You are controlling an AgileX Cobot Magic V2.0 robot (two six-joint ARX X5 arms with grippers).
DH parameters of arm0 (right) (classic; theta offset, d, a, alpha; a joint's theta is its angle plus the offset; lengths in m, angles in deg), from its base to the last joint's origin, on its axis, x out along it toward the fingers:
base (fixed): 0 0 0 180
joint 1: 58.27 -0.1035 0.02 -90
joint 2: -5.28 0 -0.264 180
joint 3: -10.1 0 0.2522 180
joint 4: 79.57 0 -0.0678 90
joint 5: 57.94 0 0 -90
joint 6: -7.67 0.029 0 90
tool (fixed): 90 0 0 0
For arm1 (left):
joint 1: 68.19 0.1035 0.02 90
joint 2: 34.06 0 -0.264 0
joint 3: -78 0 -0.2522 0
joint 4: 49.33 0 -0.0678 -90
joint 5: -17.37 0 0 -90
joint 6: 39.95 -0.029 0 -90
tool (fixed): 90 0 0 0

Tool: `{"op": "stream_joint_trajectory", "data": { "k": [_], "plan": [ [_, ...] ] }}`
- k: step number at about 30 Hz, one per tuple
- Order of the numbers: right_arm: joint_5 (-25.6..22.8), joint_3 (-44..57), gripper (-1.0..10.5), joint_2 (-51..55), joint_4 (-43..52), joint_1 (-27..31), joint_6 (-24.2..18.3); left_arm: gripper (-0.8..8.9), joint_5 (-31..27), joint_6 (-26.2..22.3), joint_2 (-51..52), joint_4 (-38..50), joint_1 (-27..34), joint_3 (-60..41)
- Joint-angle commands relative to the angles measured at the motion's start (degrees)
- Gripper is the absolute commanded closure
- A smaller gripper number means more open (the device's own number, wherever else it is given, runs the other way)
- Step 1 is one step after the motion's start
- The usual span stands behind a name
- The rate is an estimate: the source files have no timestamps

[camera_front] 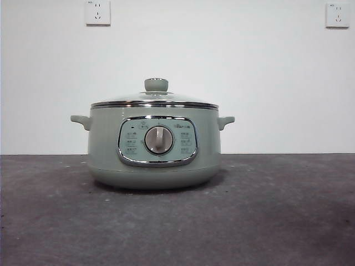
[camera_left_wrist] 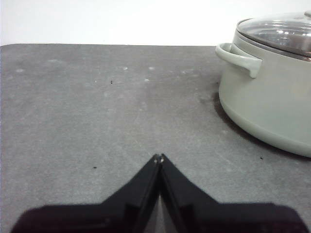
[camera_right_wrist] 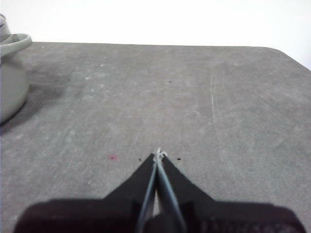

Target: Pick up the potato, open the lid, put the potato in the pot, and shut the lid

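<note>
The sage-green pot (camera_front: 154,147) stands in the middle of the grey table, its control panel and grey dial (camera_front: 159,139) facing the front view. The glass lid (camera_front: 155,100) with its green knob (camera_front: 156,85) sits shut on the pot. The potato is not in view in any frame. My left gripper (camera_left_wrist: 159,158) is shut and empty, low over the table and apart from the pot (camera_left_wrist: 272,97). My right gripper (camera_right_wrist: 159,154) is shut and empty over bare table, with only the pot's edge and one handle (camera_right_wrist: 14,43) showing at the picture's side. Neither arm shows in the front view.
A white wall stands behind the table with two power sockets (camera_front: 97,12) (camera_front: 338,15) high up. The dark grey tabletop (camera_front: 266,221) stretches around the pot on both sides. The table's far edge and a rounded corner (camera_right_wrist: 286,53) show in the right wrist view.
</note>
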Motion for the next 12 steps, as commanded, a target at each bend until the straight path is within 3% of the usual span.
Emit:
{"op": "stream_joint_trajectory", "data": {
  "k": [1,12],
  "plan": [
    [-0.2,0.7,9.5,0.2,0.3,0.0,0.7,8.15,-0.2,-0.7,0.0,0.2,0.2,-0.6],
    [-0.3,0.7,9.5,0.2,0.3,0.0,1.7,8.15,-0.2,-0.7,0.0,0.2,0.2,-0.6]
  ]
}}
